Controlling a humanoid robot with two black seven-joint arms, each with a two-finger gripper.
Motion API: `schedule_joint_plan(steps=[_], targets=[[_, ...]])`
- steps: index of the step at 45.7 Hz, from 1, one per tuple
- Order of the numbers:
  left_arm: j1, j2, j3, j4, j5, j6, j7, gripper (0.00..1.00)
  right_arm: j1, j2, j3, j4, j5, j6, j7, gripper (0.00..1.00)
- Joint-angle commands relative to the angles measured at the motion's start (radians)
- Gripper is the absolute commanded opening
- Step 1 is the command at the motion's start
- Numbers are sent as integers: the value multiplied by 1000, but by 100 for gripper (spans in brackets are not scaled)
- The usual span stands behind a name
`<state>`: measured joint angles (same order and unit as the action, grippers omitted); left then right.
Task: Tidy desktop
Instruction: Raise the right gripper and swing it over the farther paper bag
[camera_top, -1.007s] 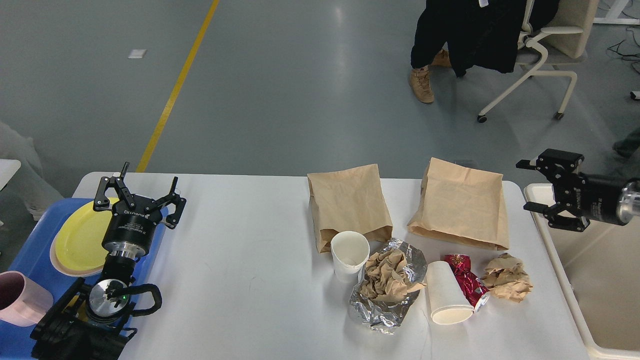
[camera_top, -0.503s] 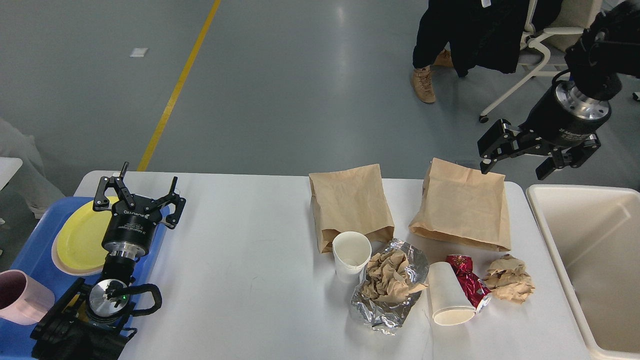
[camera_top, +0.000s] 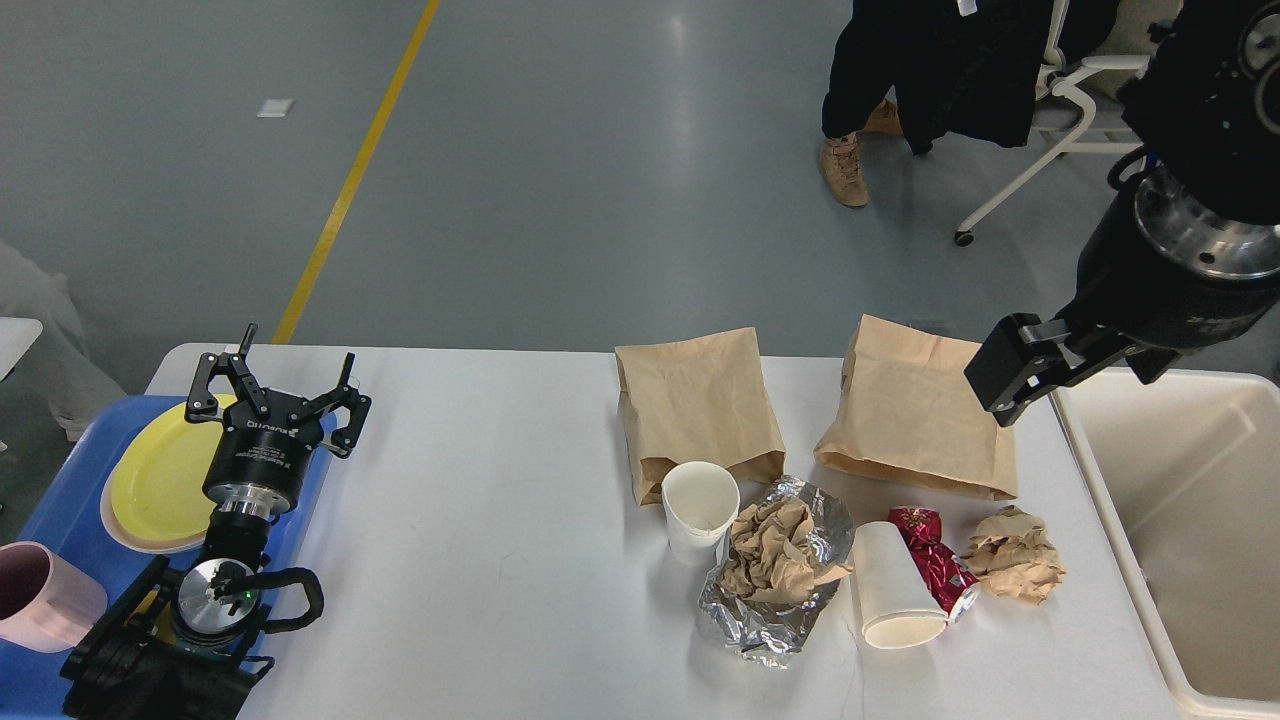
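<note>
my left gripper (camera_top: 277, 385) hangs spread open over the yellow plate (camera_top: 160, 478). my right gripper (camera_top: 1040, 365) hovers at a bag (camera_top: 925, 410) on the desktop (camera_top: 480, 520); i cannot tell its fingers' state.

My desktop (camera_top: 480, 560) is a wide white slab with rounded corners, smooth and plain. It lies flat across the lower half of the frame, its far edge running just below mid-height.
</note>
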<state>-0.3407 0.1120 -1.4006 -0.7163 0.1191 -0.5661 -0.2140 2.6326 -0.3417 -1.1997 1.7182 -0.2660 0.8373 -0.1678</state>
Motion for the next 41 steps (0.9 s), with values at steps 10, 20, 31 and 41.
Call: schedule_joint_plan(steps=[10, 20, 31, 41], targets=[[-1, 0, 0, 0, 1, 0, 1, 96, -42, -7, 2, -20, -2, -29, 13, 100], [-1, 0, 0, 0, 1, 0, 1, 96, -173, -5, 3, -48, 7, -183, 8, 100], [-1, 0, 0, 0, 1, 0, 1, 96, -480, 7, 80, -273, 13, -464, 2, 100], [-1, 0, 0, 0, 1, 0, 1, 96, -890, 116, 233, -739, 14, -489, 2, 100]])
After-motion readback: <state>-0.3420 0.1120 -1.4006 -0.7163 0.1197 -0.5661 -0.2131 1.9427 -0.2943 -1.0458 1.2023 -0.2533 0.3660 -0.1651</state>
